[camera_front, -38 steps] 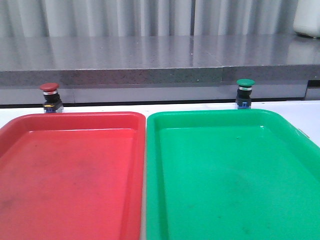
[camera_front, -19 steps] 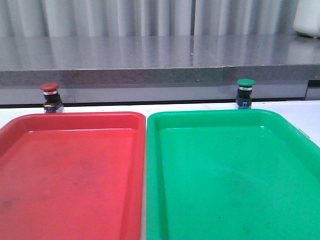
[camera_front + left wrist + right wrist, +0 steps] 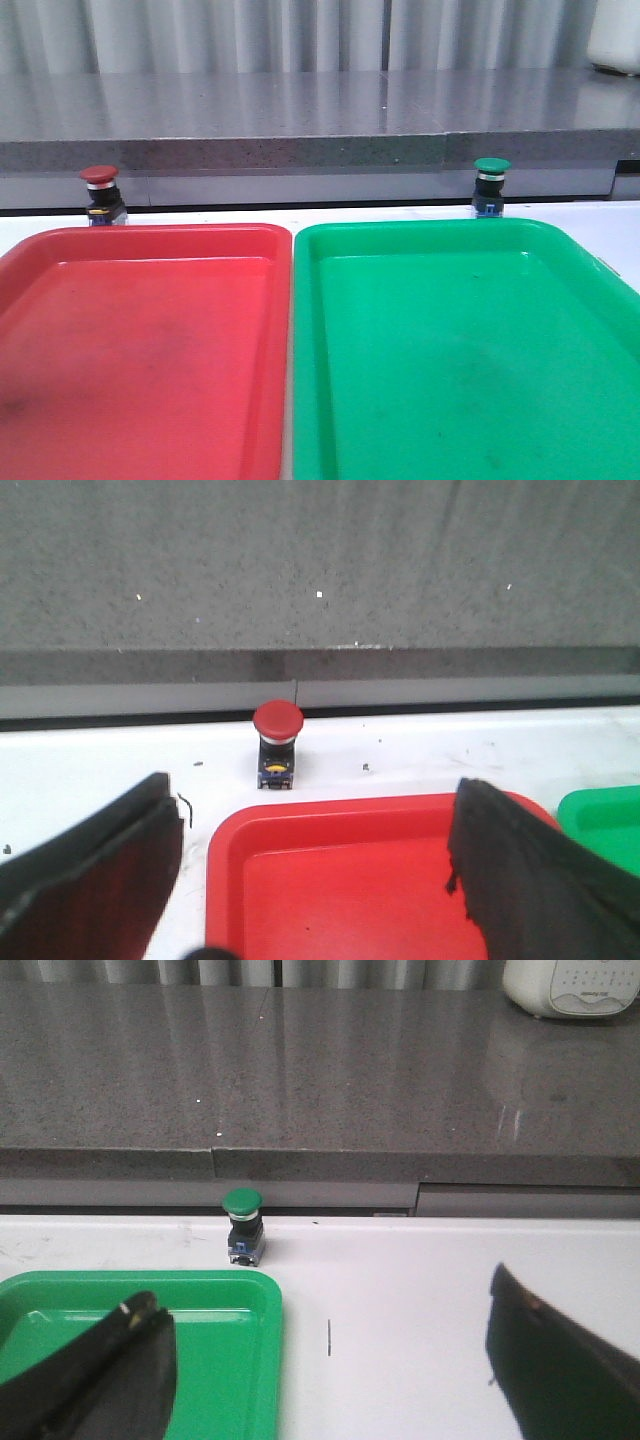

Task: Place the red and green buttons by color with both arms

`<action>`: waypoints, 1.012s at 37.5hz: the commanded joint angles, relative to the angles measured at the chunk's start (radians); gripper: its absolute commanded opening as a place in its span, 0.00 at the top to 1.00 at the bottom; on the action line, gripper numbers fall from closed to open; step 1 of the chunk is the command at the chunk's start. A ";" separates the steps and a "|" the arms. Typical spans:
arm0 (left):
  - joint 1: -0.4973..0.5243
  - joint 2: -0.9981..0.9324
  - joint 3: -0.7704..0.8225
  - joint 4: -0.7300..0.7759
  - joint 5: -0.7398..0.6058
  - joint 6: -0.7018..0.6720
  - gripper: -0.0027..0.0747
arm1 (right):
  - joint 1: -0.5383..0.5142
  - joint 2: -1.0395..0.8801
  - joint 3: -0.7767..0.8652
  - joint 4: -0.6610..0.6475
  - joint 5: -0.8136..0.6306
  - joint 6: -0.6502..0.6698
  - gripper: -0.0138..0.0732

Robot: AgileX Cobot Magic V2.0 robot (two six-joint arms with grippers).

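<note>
The red button (image 3: 99, 191) stands upright on the white table behind the red tray (image 3: 140, 240). It also shows in the left wrist view (image 3: 277, 742), beyond the red tray's far rim (image 3: 380, 815). The green button (image 3: 491, 183) stands upright behind the green tray (image 3: 430, 232); it also shows in the right wrist view (image 3: 243, 1223), past the tray's corner (image 3: 250, 1290). My left gripper (image 3: 315, 880) is open and empty above the red tray. My right gripper (image 3: 325, 1350) is open and empty above the green tray's edge and the bare table. Neither gripper shows in the front view.
A grey stone ledge (image 3: 320, 110) runs along the back just behind both buttons. A white appliance (image 3: 615, 35) stands on it at the far right. A corner of the green tray (image 3: 600, 820) shows in the left wrist view.
</note>
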 commanded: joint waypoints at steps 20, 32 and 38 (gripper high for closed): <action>-0.005 0.831 -0.858 0.085 0.489 0.004 0.29 | -0.004 0.010 -0.037 -0.007 -0.085 -0.002 0.10; 0.028 0.970 -0.956 0.085 0.455 0.004 0.29 | -0.004 0.010 -0.037 -0.007 -0.085 -0.002 0.10; 0.039 0.992 -0.956 0.085 0.430 0.004 0.29 | -0.004 0.010 -0.037 -0.007 -0.085 -0.002 0.10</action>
